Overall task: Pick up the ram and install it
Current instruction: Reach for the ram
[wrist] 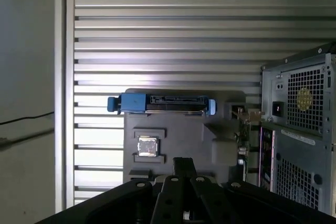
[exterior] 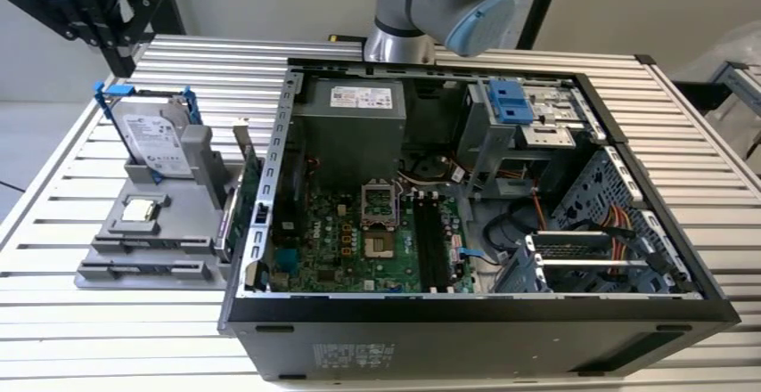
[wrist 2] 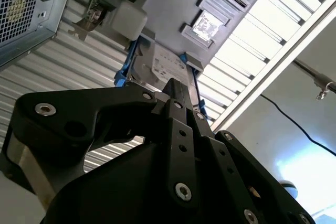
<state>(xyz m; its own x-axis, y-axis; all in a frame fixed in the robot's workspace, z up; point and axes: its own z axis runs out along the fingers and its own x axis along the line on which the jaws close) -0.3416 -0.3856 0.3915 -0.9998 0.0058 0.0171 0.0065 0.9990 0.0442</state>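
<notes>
While your gripper hovers above the grey fixture, pressed together and empty | step: reaching for the ram | next likely needs jaws spread, aligned astride the stick.

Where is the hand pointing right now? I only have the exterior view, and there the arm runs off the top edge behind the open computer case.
Observer: In the first wrist view the hand points at the gray tray, close to the silver processor chip.
Operator: Is it carrying anything?
Observer: No. In both wrist views the hand is shut, with nothing in it.
Operator: Anything else I can't see?
Observer: The case's rear face, with the power supply's vent grille and its socket.
</notes>
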